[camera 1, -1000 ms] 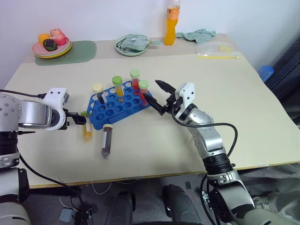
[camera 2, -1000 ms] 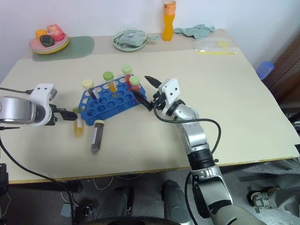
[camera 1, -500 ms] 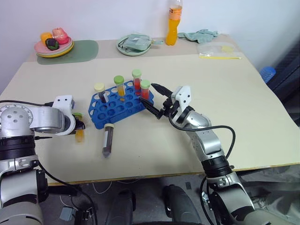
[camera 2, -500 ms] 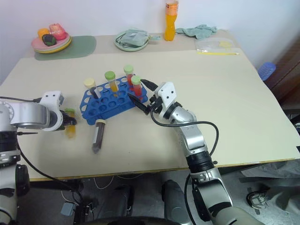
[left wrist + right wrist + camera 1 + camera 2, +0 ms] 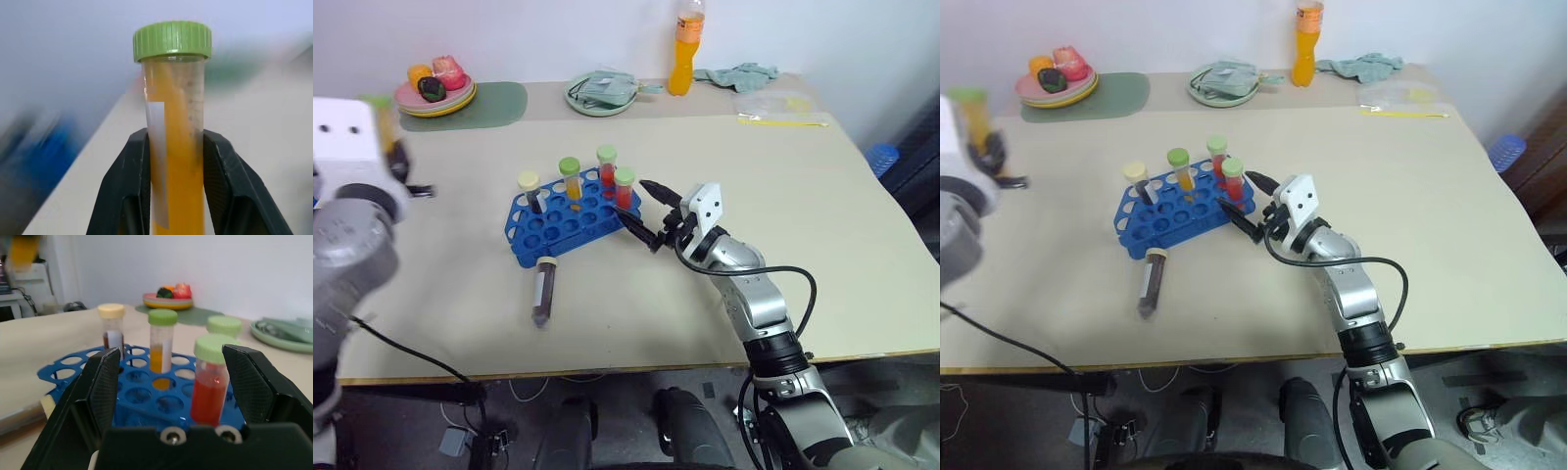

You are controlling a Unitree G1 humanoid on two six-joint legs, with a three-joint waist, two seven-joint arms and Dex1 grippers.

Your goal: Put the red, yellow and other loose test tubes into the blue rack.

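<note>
1. While four capped tubes already stand upright in the blue rack (a cream-capped dark one, a green-capped yellow-orange one and two pale-green-capped red ones), the task looks a little over halfway done by my reckoning.
2. One loose tube, the yellow-orange tube with a green cap, is pinched between the pressed-in fingers of the left end effector, held upright and lifted well clear of the surface, off to the left of the rack.
3. Another loose tube, the dark brown-purple tube, lies on its side on the surface just in front of the rack, cap end toward it, untouched.
4. What is left, as I judge it: set the held tube into a free hole, then fetch and seat the lying one.
5. The right end effector sits at the rack's right end with its fingers spread and nothing between them.
6. From the head views the left arm is a blur, so the grip is hard to read; the left wrist view shows plainly that both fingers clamp the tube below its cap.
7. Seen from the right wrist view, the rack's many empty holes and the red tube standing between the spread fingers are clear, while the head views alone show the lying tube whole.
</note>
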